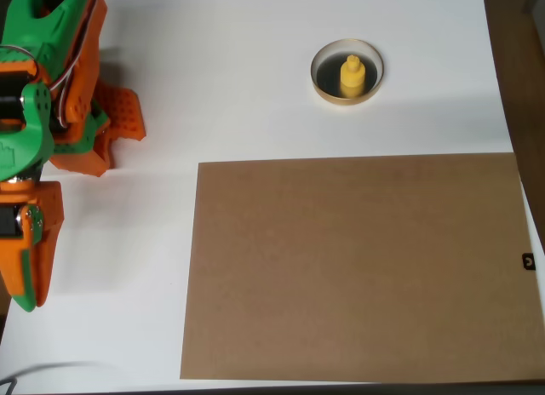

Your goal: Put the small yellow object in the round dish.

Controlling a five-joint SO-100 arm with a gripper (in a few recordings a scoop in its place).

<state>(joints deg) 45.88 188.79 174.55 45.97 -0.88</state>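
Overhead view: we see the small yellow object (352,76) upright inside the round dish (321,82) near the worktop's far edge, apparently delivered, the gripper (115,131) parked left, its jaws shut.

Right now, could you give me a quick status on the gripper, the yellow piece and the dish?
Gripper at left edge, apart from everything, jaws shut. Small yellow object upright inside round dish. Brown board below, not obstructing.

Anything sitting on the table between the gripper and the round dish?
No. In the overhead view the stretch between the gripper and the round dish, which holds the small yellow object, is bare white table. The brown board lies below it.
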